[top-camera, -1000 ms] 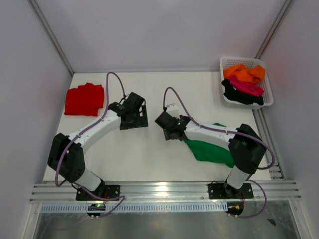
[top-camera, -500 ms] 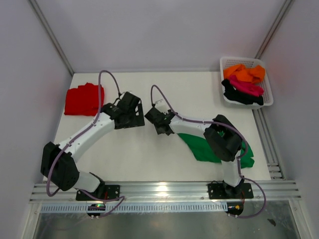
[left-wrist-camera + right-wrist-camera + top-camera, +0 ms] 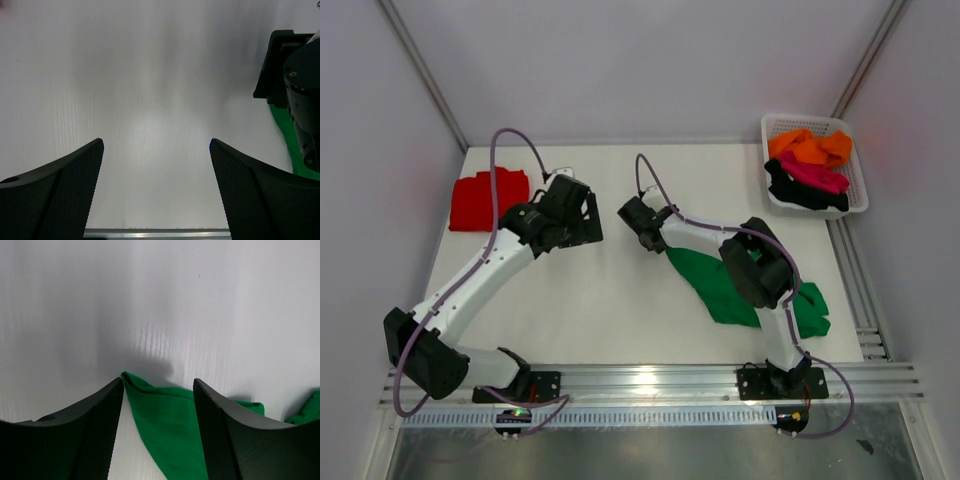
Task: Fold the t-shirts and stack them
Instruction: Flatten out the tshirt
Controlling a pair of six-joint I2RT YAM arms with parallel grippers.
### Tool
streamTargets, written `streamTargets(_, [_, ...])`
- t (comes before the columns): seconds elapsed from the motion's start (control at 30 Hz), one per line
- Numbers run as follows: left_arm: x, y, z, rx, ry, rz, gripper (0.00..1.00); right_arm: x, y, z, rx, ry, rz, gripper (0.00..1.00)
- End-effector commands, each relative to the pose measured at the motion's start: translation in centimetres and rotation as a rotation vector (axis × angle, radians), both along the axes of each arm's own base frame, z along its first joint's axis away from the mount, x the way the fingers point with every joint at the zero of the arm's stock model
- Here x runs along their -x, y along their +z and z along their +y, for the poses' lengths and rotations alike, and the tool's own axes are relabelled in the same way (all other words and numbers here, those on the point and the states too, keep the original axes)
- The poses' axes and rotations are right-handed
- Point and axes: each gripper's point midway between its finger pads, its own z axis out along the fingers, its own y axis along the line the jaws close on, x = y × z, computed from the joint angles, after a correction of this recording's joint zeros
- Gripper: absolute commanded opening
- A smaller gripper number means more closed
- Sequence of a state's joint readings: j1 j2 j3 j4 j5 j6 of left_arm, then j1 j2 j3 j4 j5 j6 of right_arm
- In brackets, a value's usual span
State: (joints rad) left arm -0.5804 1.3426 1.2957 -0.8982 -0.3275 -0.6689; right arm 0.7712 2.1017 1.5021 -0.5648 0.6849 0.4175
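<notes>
A white table fills the middle of the top view. A white plastic mesh basket stands at its upper right corner. A silver metal rail runs along the bottom of the frame, and a second rail goes up the right side. Pale grey walls stand behind, with a thin metal post at the upper left.
</notes>
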Motion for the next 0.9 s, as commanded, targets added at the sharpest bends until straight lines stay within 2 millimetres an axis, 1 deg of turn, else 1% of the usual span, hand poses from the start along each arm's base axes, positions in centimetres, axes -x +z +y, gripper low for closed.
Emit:
streamTargets(0.0, [-0.3,3.0,0.6,0.0,0.01,-0.076,0.9,-0.5,0.8,0.5,-0.02,-0.022,-0.03,0.62])
streamTargets(0.17, [-0.5,4.0,0.6,0.009,0.016,-0.098,0.9,0.9,-0.4,0.5,-0.057,-0.026,0.018,0.62])
streamTargets(0.23, [-0.6,4.1,0.6,0.009,0.019,-0.098,0.9,1.5,-1.1,0.2,-0.061,-0.028,0.039,0.62])
streamTargets(0.33, [-0.6,4.0,0.7,0.008,0.026,-0.096,0.9,2.0,-1.9,-0.1,-0.047,-0.029,0.059,0.59])
streamTargets(0.47, [-0.3,4.1,1.0,0.003,0.031,-0.098,0.89,2.3,-2.4,-0.1,-0.05,-0.022,0.076,0.46])
streamTargets(0.5, [-0.3,4.1,1.1,-0.002,0.034,-0.099,0.89,2.3,-2.5,0.0,-0.055,-0.02,0.077,0.35])
streamTargets(0.57, [-0.2,4.1,1.1,-0.001,0.032,-0.1,0.87,2.5,-2.7,0.4,-0.073,-0.006,0.091,0.2])
streamTargets(0.6, [-0.1,4.1,1.2,-0.003,0.031,-0.099,0.85,2.5,-2.8,0.4,-0.075,-0.002,0.094,0.07])
streamTargets(0.63, [-0.2,4.0,1.2,-0.003,0.031,-0.099,0.85,2.5,-2.8,0.6,-0.08,0.0,0.094,0.03])
streamTargets(0.73, [-0.1,3.7,1.2,-0.005,0.032,-0.094,0.84,2.3,-2.5,0.9,-0.084,0.012,0.094,0.03])
streamTargets(0.77, [0.0,3.4,1.2,-0.004,0.029,-0.089,0.84,2.1,-2.1,1.0,-0.089,0.016,0.086,0.03])
streamTargets(0.83, [0.1,2.4,1.1,-0.003,0.03,-0.075,0.84,1.5,-0.9,1.5,-0.102,0.034,0.066,0.03])
streamTargets(0.87, [0.3,1.2,1.1,-0.014,0.028,-0.05,0.84,0.9,0.9,2.5,-0.151,0.052,0.034,0.03])
